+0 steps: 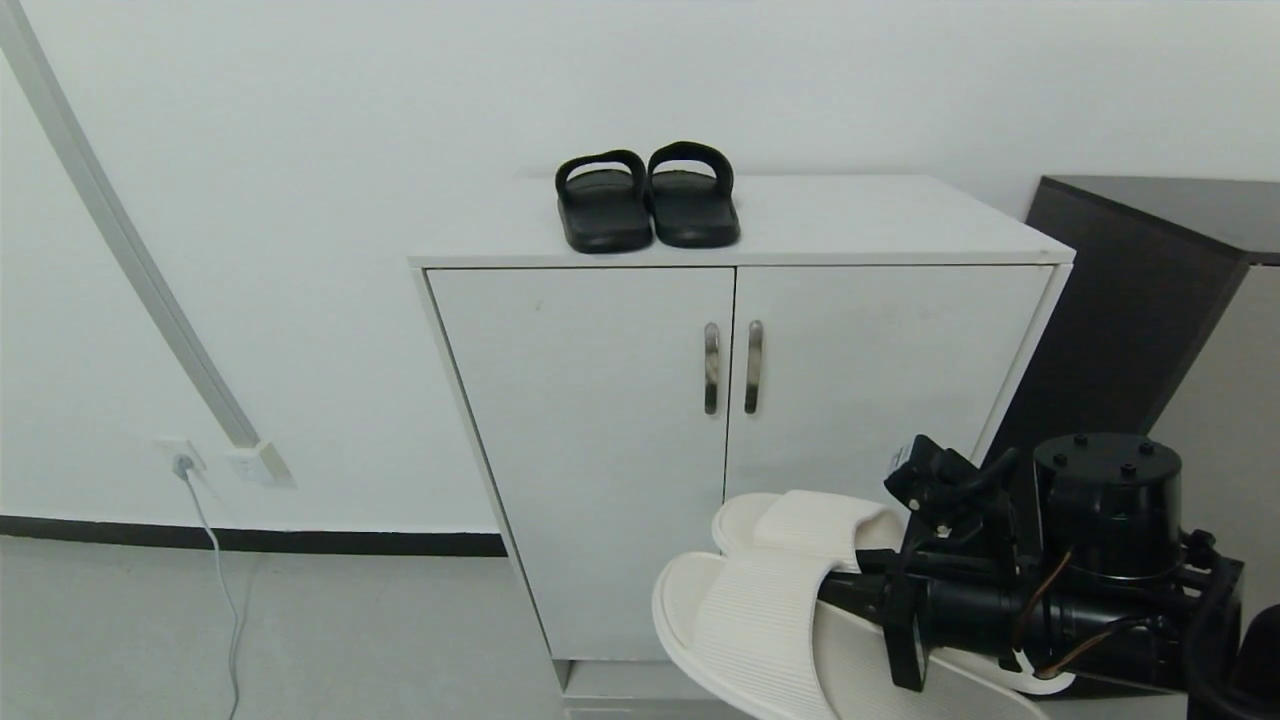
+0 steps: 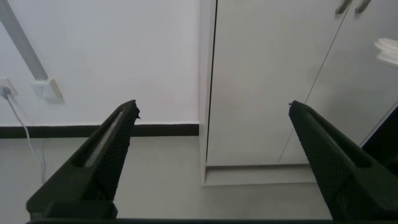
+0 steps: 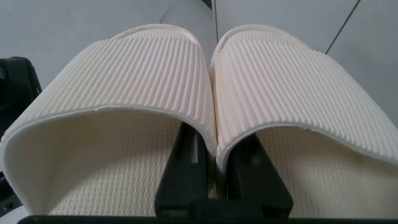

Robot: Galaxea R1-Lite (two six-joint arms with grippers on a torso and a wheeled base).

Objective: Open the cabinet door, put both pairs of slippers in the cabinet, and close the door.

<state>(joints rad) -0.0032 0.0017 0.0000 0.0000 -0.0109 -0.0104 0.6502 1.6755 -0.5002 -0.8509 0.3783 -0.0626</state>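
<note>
At the far left, a socket (image 1: 180, 462) is set low in the white wall, and a cable (image 1: 222, 590) hangs from it to the floor (image 1: 300, 640). A grey duct (image 1: 120, 240) runs slantwise down the wall to a second plate beside the socket.

The left gripper (image 2: 212, 107) is seen in its own wrist view, held low before the cabinet's left front corner. Its fingers (image 2: 106, 155) are spread wide and nothing is held between them.

The cabinet (image 1: 880, 220) stands against the wall in the middle. Its left door (image 1: 580, 440) and right door (image 1: 880, 370) are both closed, and two upright handles (image 1: 711, 368) are fixed side by side at the centre gap. The black slippers (image 1: 648, 200) are set as a pair on the cabinet top, near its left half, touching each other, with toes towards the wall.

To the right and nearer, in front of the lower part of the right door, the white slippers (image 1: 770, 610) are held off the floor by the right gripper (image 1: 900, 590). Its fingers (image 3: 186, 168) are pushed under the two straps and closed on the pair's touching inner edges.

At the far right, a dark cupboard (image 1: 1130, 320) stands just beside the cabinet.
</note>
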